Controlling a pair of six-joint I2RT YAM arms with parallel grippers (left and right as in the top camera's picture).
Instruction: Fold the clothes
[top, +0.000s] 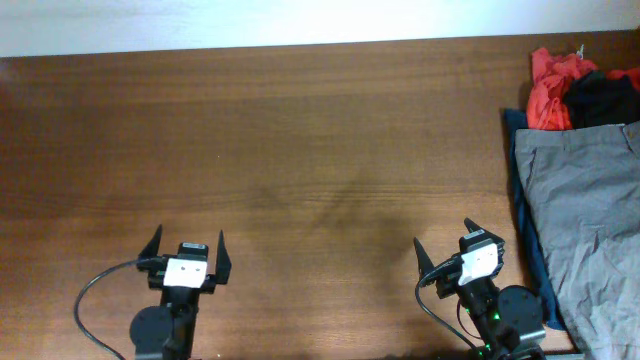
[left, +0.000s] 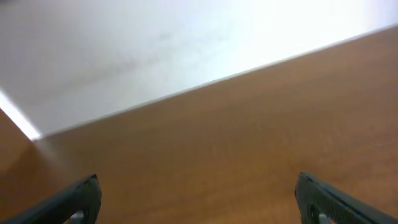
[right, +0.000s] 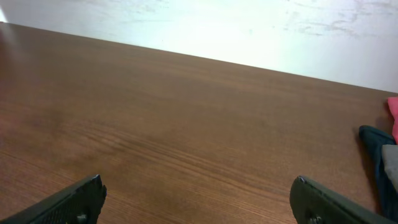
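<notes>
- Overhead: your table (top: 300, 150) shows bare wood across its middle and left. The trousers (top: 585, 230) lie spread at the right edge, on a navy cloth (top: 515, 135). A red garment (top: 548, 90) and a black garment (top: 605, 98) are heaped at the far right corner. The left gripper (top: 189, 240) and the right gripper (top: 460, 245) sit at the near edge, jaws spread and holding nothing. The right one is just beside the navy cloth.
- Left wrist: fingers (left: 74, 199) are wide apart over bare wood. The far table edge meets a white wall (left: 124, 56).
- Right wrist: fingers are wide apart. Cloth edges show only at the far right.
</notes>
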